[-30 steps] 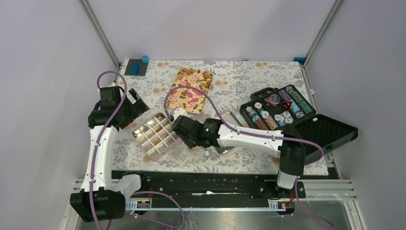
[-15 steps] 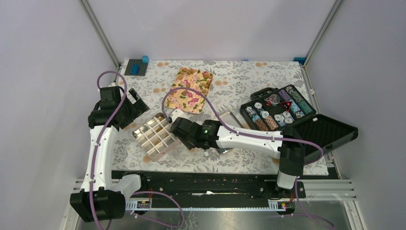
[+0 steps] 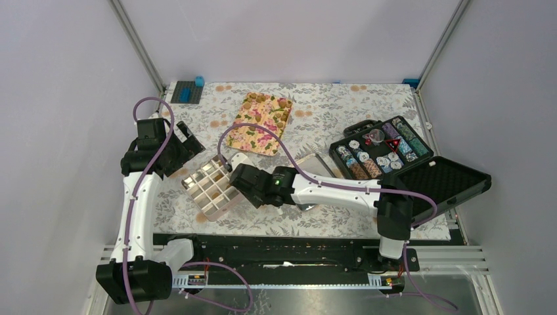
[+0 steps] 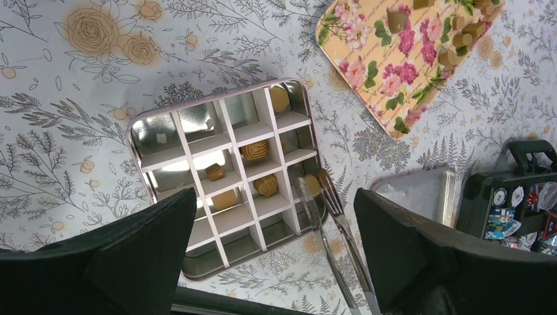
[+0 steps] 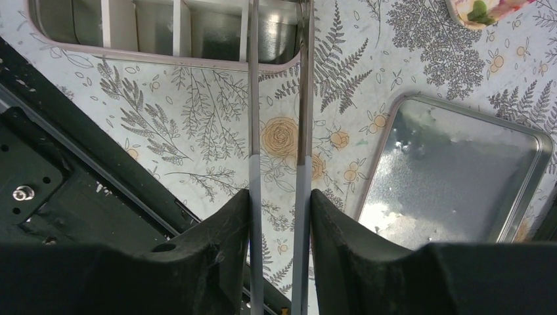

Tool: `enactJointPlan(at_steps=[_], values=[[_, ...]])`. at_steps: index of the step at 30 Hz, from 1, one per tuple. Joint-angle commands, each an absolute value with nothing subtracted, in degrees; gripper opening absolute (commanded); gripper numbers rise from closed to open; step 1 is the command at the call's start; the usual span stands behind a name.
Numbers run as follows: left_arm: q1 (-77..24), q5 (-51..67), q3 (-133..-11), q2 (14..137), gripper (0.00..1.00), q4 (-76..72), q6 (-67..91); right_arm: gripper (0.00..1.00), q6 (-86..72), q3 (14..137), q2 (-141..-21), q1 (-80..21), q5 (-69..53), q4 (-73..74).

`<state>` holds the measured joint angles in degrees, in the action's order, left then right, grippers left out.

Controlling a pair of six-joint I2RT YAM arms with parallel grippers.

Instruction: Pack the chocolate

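Golden chocolate (image 4: 255, 150) in tin (image 4: 152, 134) cells, tongs (image 5: 303, 118) clamped

Floral-clothed table (image 3: 328, 105) carries divided tin (image 4: 233, 218), flowered tray (image 3: 257, 136), lid (image 5: 453, 177), black case (image 3: 453, 184).

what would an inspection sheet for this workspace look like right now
surface: floral cloth, lying flat
job's things: chocolate in several cells of the divided tin, more on the flowered tray; tin lid lying apart
clutter: open black chip case, blue blocks
grippers: left gripper open above the tin; right gripper shut on tongs
cables: purple cable looping off each arm
surroundings: plain walls; metal frame rails
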<state>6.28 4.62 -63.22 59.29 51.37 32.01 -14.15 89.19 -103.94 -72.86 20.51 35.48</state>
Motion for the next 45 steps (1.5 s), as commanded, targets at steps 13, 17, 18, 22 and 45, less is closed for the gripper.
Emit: enactJointPlan(at_steps=[13, 17, 18, 22, 45], values=[[6.6, 4.8, -63.8, 58.0, 0.99, 49.8, 31.8, 0.33, -11.7, 95.2, -103.2, -73.5, 25.7, 34.5], [6.6, 5.0, -63.9, 58.2, 0.99, 49.8, 31.9, 0.33, -8.1, 97.4, -103.2, -73.3, 28.5, 33.8], [6.6, 5.2, -64.0, 58.2, 0.99, 49.9, 32.0, 0.33, -7.4, 98.0, -103.4, -72.9, 29.0, 33.7], [6.6, 4.9, -64.2, 58.0, 0.99, 50.0, 31.8, 0.33, -6.3, 99.2, -103.7, -69.0, 27.8, 32.9], [6.6, 4.9, -64.2, 59.4, 0.99, 49.9, 30.7, 0.47, -9.5, 111.2, -120.9, -49.9, 18.2, 32.5]])
